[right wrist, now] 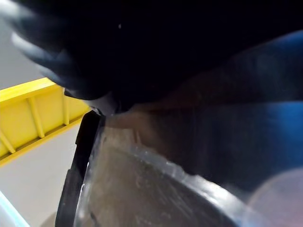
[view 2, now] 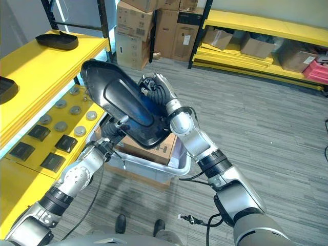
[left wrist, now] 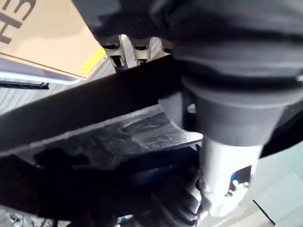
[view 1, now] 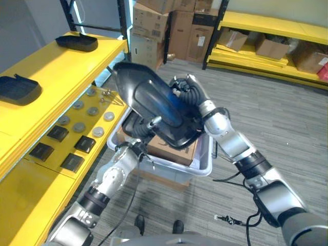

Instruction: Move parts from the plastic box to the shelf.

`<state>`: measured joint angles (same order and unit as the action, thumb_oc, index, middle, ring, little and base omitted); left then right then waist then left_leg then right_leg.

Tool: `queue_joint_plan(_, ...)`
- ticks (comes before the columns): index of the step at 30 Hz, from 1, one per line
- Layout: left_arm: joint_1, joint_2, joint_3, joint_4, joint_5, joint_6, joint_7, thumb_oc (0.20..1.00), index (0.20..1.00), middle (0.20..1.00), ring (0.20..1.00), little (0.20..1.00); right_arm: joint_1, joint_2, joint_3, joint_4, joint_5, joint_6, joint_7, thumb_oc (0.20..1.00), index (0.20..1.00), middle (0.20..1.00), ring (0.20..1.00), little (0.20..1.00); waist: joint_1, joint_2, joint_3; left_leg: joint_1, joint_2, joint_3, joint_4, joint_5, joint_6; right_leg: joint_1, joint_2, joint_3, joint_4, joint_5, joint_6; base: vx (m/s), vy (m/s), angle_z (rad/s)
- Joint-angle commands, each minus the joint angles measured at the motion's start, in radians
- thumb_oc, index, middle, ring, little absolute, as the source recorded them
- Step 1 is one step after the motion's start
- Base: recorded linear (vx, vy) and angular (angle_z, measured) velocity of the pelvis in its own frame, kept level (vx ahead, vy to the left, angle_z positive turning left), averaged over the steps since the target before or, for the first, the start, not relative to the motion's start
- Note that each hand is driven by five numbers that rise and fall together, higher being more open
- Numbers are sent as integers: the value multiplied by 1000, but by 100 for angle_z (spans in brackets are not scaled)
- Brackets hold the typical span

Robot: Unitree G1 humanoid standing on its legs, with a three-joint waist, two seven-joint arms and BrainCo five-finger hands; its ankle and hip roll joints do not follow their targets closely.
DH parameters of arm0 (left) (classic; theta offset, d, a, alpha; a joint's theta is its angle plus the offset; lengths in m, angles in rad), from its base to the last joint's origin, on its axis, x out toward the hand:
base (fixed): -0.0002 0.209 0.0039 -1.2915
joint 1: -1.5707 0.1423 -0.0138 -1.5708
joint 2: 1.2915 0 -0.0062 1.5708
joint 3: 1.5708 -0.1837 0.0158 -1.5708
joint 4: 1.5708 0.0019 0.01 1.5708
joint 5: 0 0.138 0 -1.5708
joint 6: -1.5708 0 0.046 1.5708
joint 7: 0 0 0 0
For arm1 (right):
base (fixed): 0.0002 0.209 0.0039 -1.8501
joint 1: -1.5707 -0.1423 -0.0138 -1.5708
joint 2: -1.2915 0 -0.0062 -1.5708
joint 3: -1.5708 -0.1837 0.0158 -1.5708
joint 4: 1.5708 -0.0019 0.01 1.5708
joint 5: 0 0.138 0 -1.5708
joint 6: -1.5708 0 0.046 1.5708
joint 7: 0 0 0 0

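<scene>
Right hand (view 2: 156, 91) behind the large black part (view 2: 123, 105), grip unclear; left hand (view 2: 110, 134) beneath its lower edge, fingers hidden. Part held tilted above the plastic box (view 1: 202, 166), beside the yellow shelf (view 1: 61, 66)

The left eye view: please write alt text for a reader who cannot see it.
A large black plastic part is held up between the robot's left hand and right hand, above a grey plastic box on the floor. Beside it stands a yellow shelf with two black parts on top.
</scene>
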<state>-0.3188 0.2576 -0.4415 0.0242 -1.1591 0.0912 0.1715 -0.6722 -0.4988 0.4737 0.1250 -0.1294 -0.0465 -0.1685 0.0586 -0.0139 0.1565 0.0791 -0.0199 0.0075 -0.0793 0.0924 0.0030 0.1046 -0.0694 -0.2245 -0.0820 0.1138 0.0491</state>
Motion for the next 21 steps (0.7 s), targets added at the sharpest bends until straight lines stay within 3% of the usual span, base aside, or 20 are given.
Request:
queue_joint_plan(1,-147,-95,-17,22,-9,-95,7,200,200,200,200,200,-38,140,174,-227,-8,-199,28,200,200,200,200,200,13,-32,-44,40,55,49,-5,-94,-27,42,-68,-18,17,-84,64,0,0,0)
queue_joint_plan(10,-154,-106,-3,18,57,-191,60,200,200,200,200,200,-18,189,214,-227,38,-217,19,200,200,200,200,200,21,-34,-35,38,53,44,-5,-92,-25,39,-70,-21,22,-83,64,0,0,0)
queue_joint_plan(13,-156,-105,10,10,137,-273,175,200,200,200,200,200,0,202,209,-236,98,-246,46,200,200,200,200,200,23,-36,-32,37,53,39,-6,-91,-26,41,-70,-23,20,-82,64,0,0,0)
queue_joint_plan(16,-154,-94,42,5,316,-346,287,200,200,200,200,200,17,208,204,-260,145,-253,71,200,200,200,200,200,27,-39,-32,37,52,33,-8,-90,-29,45,-68,-25,15,-81,64,6,-28,1)
queue_joint_plan(17,-151,-86,53,6,381,-368,306,200,200,200,200,200,26,207,201,-272,166,-251,65,294,294,294,294,294,28,-40,-32,37,53,33,-8,-90,-30,46,-67,-25,14,-82,64,3,-45,0)
queue_joint_plan(18,-148,-76,64,5,435,-388,319,200,200,200,200,200,38,204,194,-287,182,-255,56,680,680,680,680,680,27,-41,-32,37,54,32,-8,-90,-30,46,-67,-26,13,-81,64,-8,-56,0)
queue_joint_plan(19,-145,-57,80,-3,514,-413,346,200,200,200,200,200,61,197,179,-310,190,-265,45,1000,1000,1000,1000,1000,24,-41,-30,36,56,33,-8,-89,-32,45,-66,-24,12,-80,64,-15,-51,2)
queue_joint_plan(21,-140,-42,94,-12,604,-425,366,200,200,200,200,200,85,188,167,-333,180,-252,24,1000,1000,1000,1000,1000,21,-41,-30,36,57,34,-8,-89,-33,44,-64,-22,12,-79,63,-20,-37,2)
